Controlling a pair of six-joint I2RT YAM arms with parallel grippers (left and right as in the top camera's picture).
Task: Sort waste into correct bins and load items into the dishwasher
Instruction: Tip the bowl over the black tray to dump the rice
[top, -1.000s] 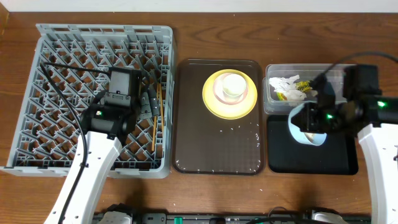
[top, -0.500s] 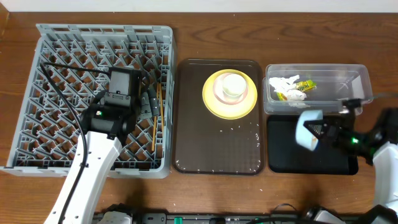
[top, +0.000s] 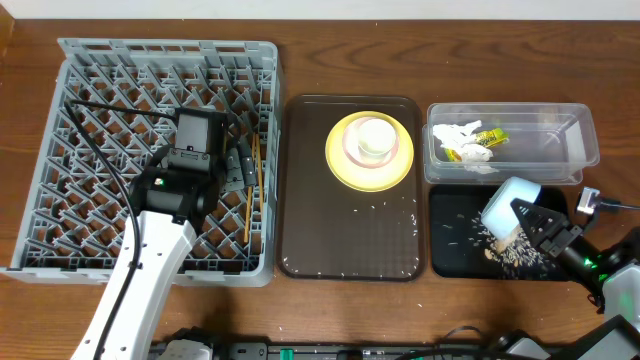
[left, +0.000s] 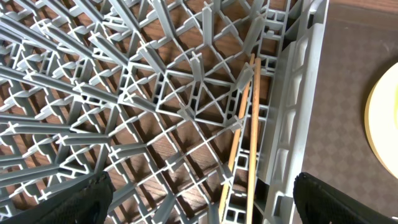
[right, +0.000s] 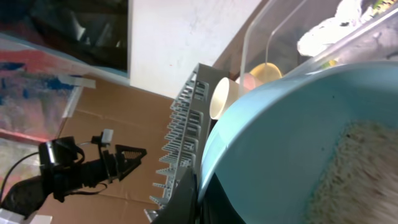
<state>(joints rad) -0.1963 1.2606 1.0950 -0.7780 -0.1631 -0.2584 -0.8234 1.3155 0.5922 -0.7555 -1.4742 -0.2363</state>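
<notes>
**Bowl dump over black tray: spill and slip risk**

The right gripper (top: 532, 216) was clamped fully shut on the rim of the light blue bowl (top: 506, 201). It held the bowl tipped on its side over the black tray (top: 450, 255), at the right, near side of the scene. Crumbs (top: 497, 247) lay scattered on the tray under the bowl mouth. The right wrist view showed more of them clinging inside the bowl.

The left gripper (left: 205, 208) was wide open and held nothing. It hovered over the right edge of the dish rack (top: 100, 100), just above the chopsticks (left: 250, 124) lying in the lattice.

Risks as I read them:
- It was a thin rim pinch on a tilted bowl, so any shake to clear the stuck crumbs could let it rotate or drop.
- The spread on the tray was wide. A steeper tilt or a drift to the right could throw crumbs over the tray lip onto the table (top: 610, 60).
- The bowl sat near the wall of the clear tub (top: 560, 150), which held the napkin (top: 455, 133) and wrapper (top: 487, 139). A lift toward the far side could clip it.
- Carrying the bowl left before it emptied would trail crumbs over the brown tray (top: 340, 235), and the yellow plate (top: 345, 165) and cup (top: 375, 138) were on that path.
- The left arm sat where the bowl has to land, so the two arms could conflict at the rack.
</notes>
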